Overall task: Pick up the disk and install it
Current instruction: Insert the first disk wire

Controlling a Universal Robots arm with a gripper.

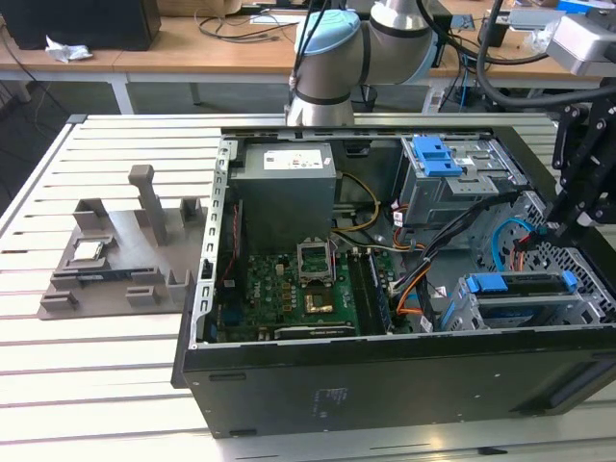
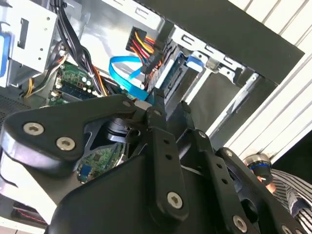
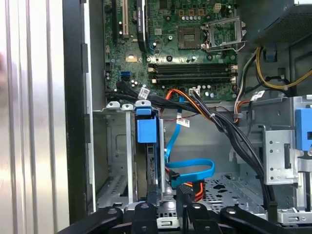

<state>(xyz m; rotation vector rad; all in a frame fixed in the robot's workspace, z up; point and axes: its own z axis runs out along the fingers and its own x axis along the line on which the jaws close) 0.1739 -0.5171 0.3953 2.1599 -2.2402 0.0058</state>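
The disk (image 1: 520,286) lies on edge in the lower drive bay at the exterior view's right end of the open computer case (image 1: 385,375), its blue rails showing. In the first wrist view the disk (image 3: 153,161) runs from its blue tab toward my gripper (image 3: 168,212). My gripper (image 1: 556,231) hangs just above the disk's rear end, near the blue and orange cables. Its black fingers (image 3: 145,213) stand apart, with the disk's end in the gap and nearer one finger. In the second wrist view the gripper (image 2: 168,105) points at the disk (image 2: 171,73).
A grey metal cage with a blue latch (image 1: 438,159) stands above the bay. A blue data cable (image 3: 192,168) and black and orange wire bundles (image 3: 214,122) cross beside the disk. The motherboard (image 1: 289,289) fills part of the case floor. A grey fixture (image 1: 125,260) with a small chip sits on the exterior view's left.
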